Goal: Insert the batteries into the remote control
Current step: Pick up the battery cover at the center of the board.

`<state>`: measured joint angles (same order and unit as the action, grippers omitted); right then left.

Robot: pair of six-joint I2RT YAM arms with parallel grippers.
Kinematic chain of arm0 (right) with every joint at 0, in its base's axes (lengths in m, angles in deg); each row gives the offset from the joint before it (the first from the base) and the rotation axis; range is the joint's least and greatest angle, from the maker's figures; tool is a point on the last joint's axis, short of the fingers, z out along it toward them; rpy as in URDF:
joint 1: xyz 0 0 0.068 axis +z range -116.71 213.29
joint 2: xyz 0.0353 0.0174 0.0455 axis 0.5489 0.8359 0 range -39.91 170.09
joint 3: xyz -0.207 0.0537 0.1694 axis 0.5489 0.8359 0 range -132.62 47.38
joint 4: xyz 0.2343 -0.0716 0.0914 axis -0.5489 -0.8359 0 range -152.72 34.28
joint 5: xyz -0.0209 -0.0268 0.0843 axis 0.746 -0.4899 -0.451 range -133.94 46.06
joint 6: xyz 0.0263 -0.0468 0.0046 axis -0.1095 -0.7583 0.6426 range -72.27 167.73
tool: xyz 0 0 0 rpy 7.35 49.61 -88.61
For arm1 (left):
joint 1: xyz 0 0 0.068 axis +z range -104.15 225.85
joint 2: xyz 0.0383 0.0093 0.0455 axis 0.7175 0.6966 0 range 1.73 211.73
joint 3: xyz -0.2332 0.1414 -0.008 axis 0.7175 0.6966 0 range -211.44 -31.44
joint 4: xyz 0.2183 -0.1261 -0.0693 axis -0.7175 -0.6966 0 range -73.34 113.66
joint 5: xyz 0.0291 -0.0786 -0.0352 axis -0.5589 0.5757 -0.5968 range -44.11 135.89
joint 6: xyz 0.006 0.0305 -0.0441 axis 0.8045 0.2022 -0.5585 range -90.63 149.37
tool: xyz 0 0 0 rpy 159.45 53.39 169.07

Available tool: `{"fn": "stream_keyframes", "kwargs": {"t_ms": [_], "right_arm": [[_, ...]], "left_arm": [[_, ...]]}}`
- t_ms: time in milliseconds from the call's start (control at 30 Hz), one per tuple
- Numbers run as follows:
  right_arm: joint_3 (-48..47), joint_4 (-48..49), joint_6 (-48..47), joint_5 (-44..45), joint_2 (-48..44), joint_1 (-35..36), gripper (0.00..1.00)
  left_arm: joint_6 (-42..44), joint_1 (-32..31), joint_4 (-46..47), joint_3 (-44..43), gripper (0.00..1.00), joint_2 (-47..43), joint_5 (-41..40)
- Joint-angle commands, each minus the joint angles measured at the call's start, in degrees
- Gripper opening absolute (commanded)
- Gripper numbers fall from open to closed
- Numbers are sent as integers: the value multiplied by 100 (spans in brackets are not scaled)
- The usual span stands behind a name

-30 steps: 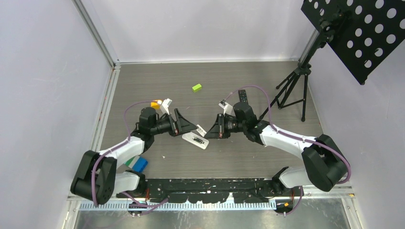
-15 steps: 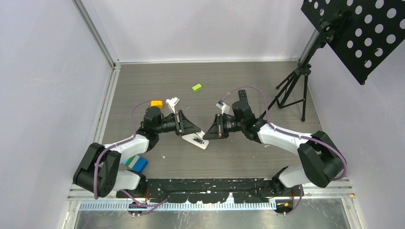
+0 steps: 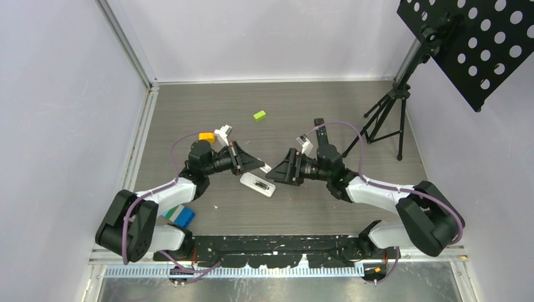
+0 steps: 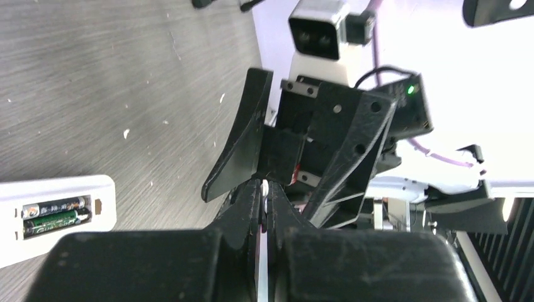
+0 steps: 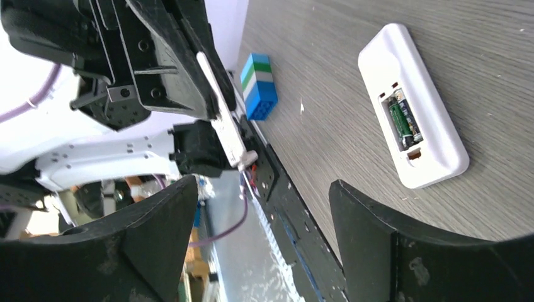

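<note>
The white remote control [image 3: 257,184] lies face down on the table between the arms with its compartment uncovered. Two batteries [image 5: 401,121], dark with green, sit side by side in it, and they show in the left wrist view too [image 4: 55,211]. My left gripper [image 3: 259,167] hovers well above the table near the remote's far side, shut on a thin white battery cover [image 5: 220,110]. Between its fingertips [image 4: 265,189] only the cover's edge shows. My right gripper [image 3: 281,171] faces it from the right, open and empty [image 5: 261,189].
A blue, green and white block [image 3: 181,216] sits by the left arm's base. Behind the left arm lies an orange block [image 3: 206,136], and a green block [image 3: 259,115] lies farther back. A black remote [image 3: 320,128] and a tripod stand [image 3: 384,116] are at the back right.
My left gripper closed on the white cover that the right gripper held. The right gripper opened and let it go.
</note>
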<state>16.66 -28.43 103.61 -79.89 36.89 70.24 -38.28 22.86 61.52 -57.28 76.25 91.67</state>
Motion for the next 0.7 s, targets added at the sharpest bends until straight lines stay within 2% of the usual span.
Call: {"fn": "stream_keyframes", "kwargs": {"t_ms": [0, 233, 367, 467, 667], "right_arm": [[501, 1905, 1016, 975, -237, 28, 81], [574, 2721, 1523, 1462, 80, 226, 61], [543, 3360, 1749, 1514, 314, 281, 66], [472, 3429, 1873, 1594, 477, 312, 65], [460, 3886, 2023, 1662, 842, 312, 44]], "left_arm": [[-724, -22, 679, -12, 0, -267, -726], [-1264, -48, 1023, 203, 0, -362, -1093], [-1311, -53, 999, 212, 0, -410, -1149], [-1330, -57, 990, 203, 0, -404, -1150], [-1329, -66, 990, 207, 0, -432, -1108]]}}
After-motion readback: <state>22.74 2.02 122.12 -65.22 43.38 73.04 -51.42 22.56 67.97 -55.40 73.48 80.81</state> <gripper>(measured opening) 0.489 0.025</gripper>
